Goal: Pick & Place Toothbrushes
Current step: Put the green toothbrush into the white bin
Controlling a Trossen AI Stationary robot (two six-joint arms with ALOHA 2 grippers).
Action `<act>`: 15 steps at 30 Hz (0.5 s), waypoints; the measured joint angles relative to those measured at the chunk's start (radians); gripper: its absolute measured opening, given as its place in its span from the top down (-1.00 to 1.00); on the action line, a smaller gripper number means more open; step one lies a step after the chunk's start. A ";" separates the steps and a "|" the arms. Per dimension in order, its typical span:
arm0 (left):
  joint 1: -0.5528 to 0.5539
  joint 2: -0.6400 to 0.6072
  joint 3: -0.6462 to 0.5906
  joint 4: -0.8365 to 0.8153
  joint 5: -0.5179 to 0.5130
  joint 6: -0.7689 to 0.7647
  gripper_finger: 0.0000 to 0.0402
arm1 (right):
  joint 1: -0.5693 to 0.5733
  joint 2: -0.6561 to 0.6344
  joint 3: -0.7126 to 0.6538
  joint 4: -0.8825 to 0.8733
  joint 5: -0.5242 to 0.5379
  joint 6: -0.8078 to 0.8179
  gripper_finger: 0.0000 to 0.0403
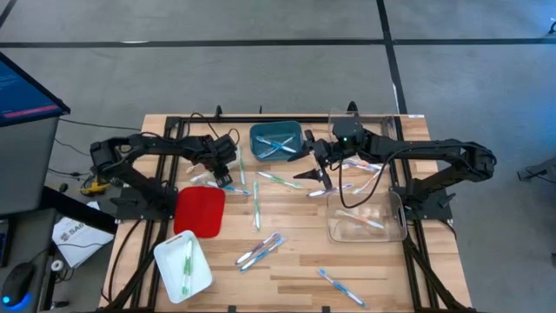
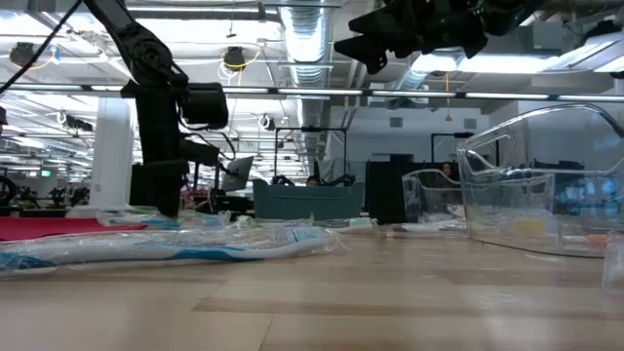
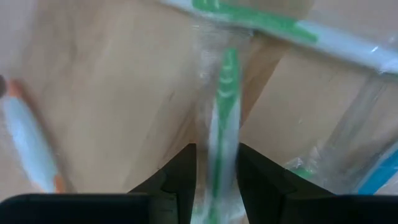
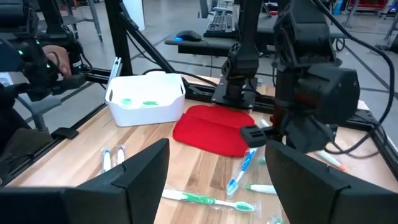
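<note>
Wrapped toothbrushes lie scattered on the wooden table: green ones (image 1: 256, 204), a blue and pink pair (image 1: 261, 250), a blue one (image 1: 340, 287). My left gripper (image 1: 224, 176) points down just past the red tray's (image 1: 200, 210) far right corner. In the left wrist view it (image 3: 216, 168) is open, and a green toothbrush (image 3: 227, 81) in clear wrap runs lengthwise between its fingers, lying on the wood. My right gripper (image 1: 314, 172) hangs open high above the table's middle, holding nothing (image 4: 217, 180). My left gripper straddles the green toothbrush's near part (image 3: 217, 149) from above, one finger on each side and the fingers in line with its length. Whether the fingers touch its wrap, I cannot tell.
A teal bin (image 1: 257, 148) with blue toothbrushes stands at the far middle. At the near left is a white bin (image 1: 165, 252) with green ones. A clear bin (image 1: 334, 235) sits at the right. Another green toothbrush (image 3: 249, 18) lies crosswise just beyond the left gripper.
</note>
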 joint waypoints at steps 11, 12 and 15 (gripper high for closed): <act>0.000 0.024 0.002 0.006 0.006 0.018 0.66 | 0.000 0.000 0.000 0.007 0.000 0.000 -0.29; -0.001 0.012 0.001 0.006 0.008 0.018 0.73 | 0.000 0.000 0.000 0.007 0.000 0.000 -0.29; 0.000 -0.026 -0.003 0.001 -0.001 0.017 0.91 | 0.000 0.000 0.000 0.008 0.000 0.000 -0.29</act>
